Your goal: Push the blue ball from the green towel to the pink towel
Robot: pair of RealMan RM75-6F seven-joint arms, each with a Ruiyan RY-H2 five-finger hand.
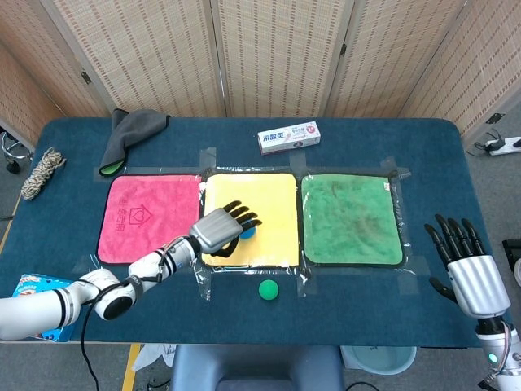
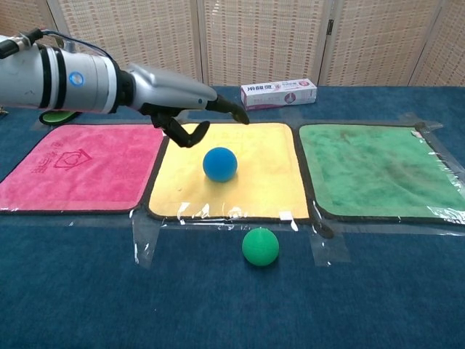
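Here the left hand [image 2: 178, 102], fingers spread, hovers over the smooth round blue ball [image 2: 219, 163] on fuzzy yellow towel [image 2: 247, 189].

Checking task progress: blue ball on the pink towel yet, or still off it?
Off it. The blue ball sits on the yellow towel, between the pink towel and green towel; the left hand hovers above, not touching.
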